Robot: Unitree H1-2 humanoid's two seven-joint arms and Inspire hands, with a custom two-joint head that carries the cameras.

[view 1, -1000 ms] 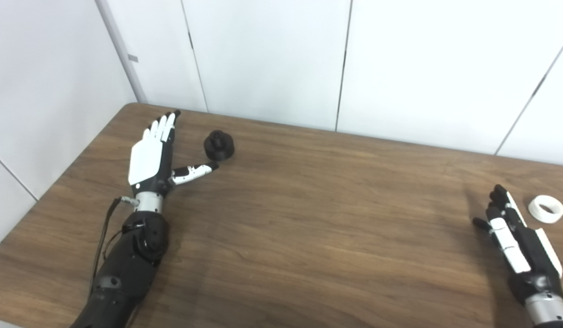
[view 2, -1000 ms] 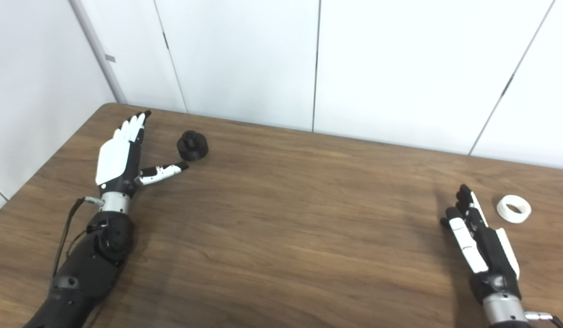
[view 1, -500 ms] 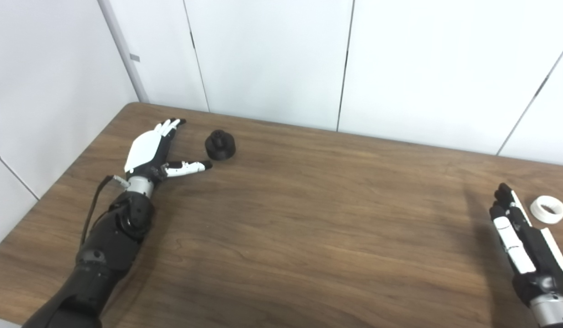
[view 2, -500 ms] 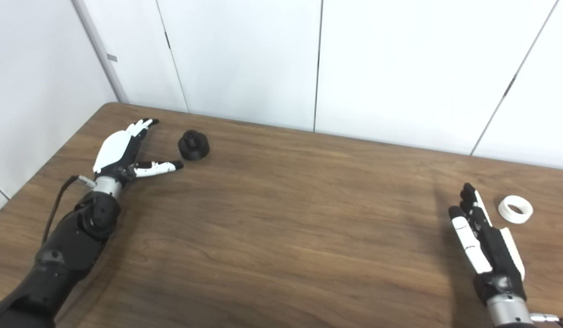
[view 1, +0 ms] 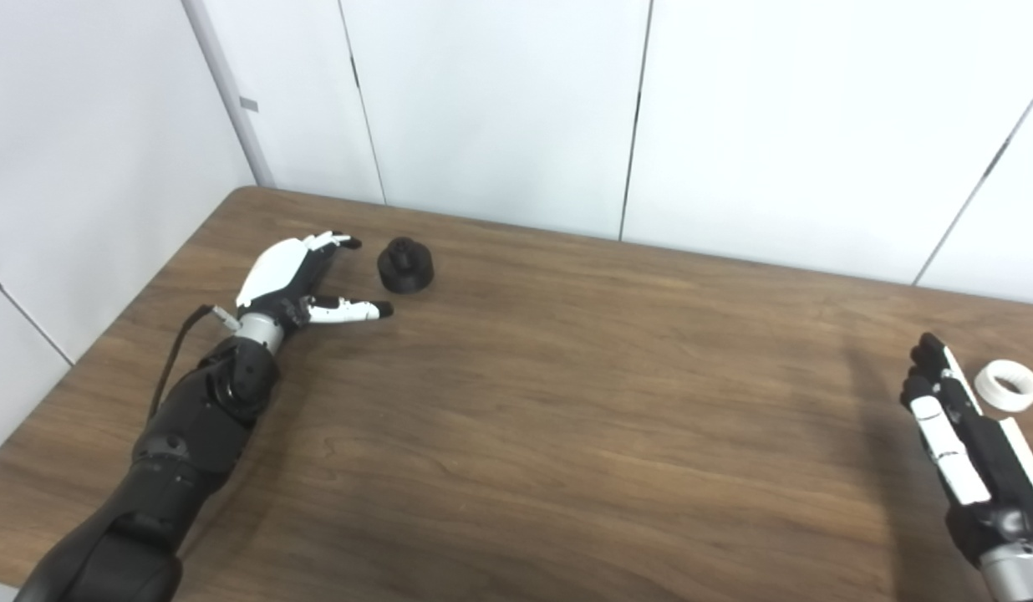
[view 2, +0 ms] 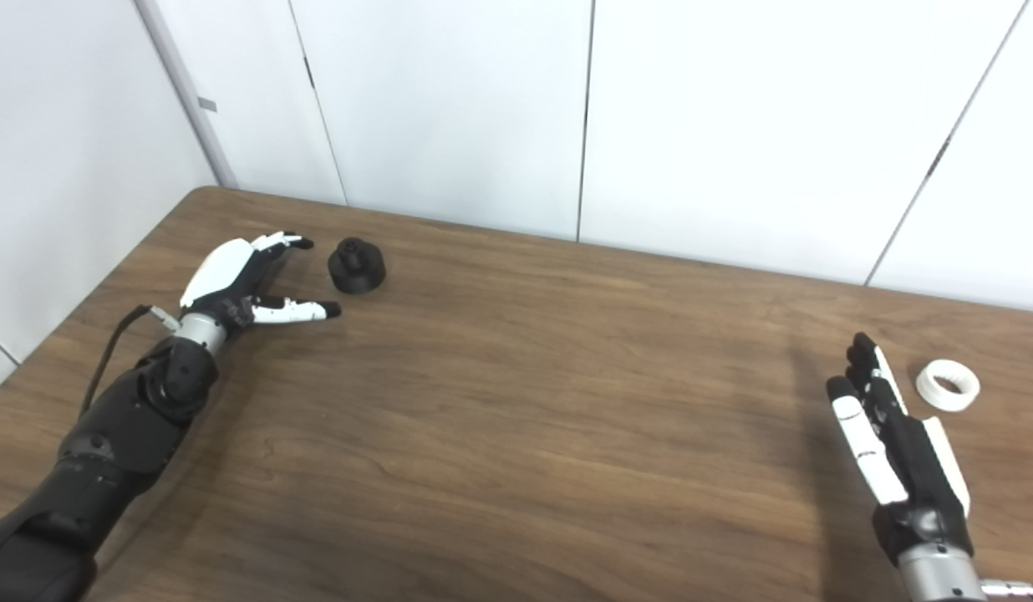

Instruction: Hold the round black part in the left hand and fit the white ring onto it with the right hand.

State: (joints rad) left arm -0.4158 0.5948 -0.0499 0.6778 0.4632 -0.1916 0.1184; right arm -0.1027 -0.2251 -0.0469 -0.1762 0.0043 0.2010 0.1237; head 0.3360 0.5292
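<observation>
Lowered toward the bench (view 1: 516, 401) now, my left hand (view 1: 295, 280) lies open, the round black part (view 1: 405, 265) just right of it; my open right hand (view 2: 888, 447) waits left of the white ring (view 2: 948, 385).

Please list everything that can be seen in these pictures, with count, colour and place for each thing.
round black part: one, black, on the table at far left, just right of the left hand, not held.
white ring: one, white, lying flat on the table at far right, beside the right hand.
table: one, brown wood, under everything.
wall panels: white, behind the table.
left hand: open, low over the table at far left.
right hand: open, near the right edge.
</observation>
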